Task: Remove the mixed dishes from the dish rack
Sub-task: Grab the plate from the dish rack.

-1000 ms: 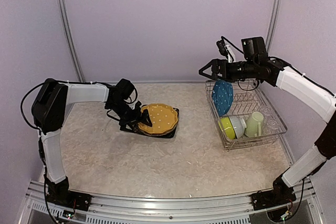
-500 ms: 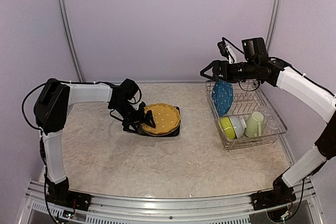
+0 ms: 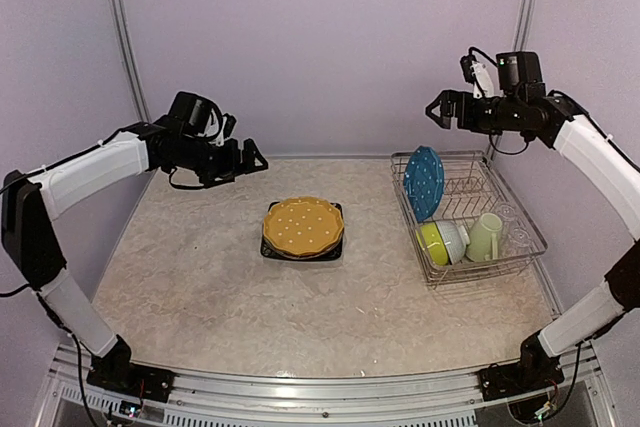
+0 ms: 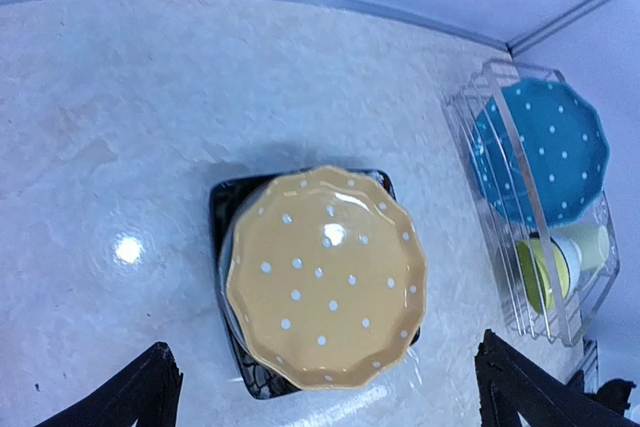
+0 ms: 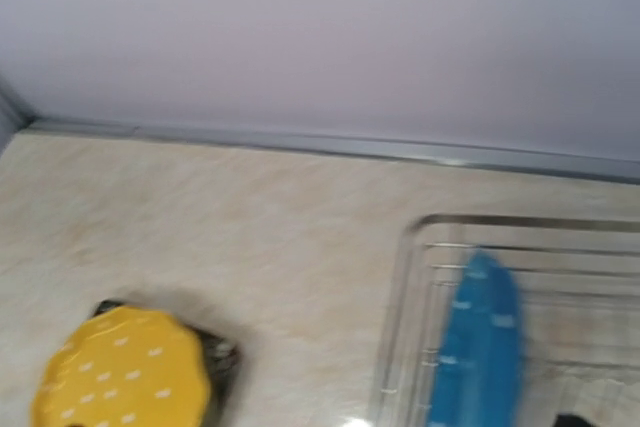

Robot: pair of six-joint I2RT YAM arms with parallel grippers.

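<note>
Orange plate (image 3: 302,226) lies well apart from the left tool (image 3: 251,158).

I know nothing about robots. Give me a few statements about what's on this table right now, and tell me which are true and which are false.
1. The orange plate lies on the black square plate. True.
2. The blue white-dotted plate lies flat beside the orange plate. False: it stands on edge in the dish rack.
3. The left end effector grips the orange plate. False: it is open, up in the air, apart from the plate.
4. A lime bowl and a pale green mug sit in the dish rack. True.
5. The right end effector holds a glass. False: it is open and empty, above the rack's back edge.
</note>
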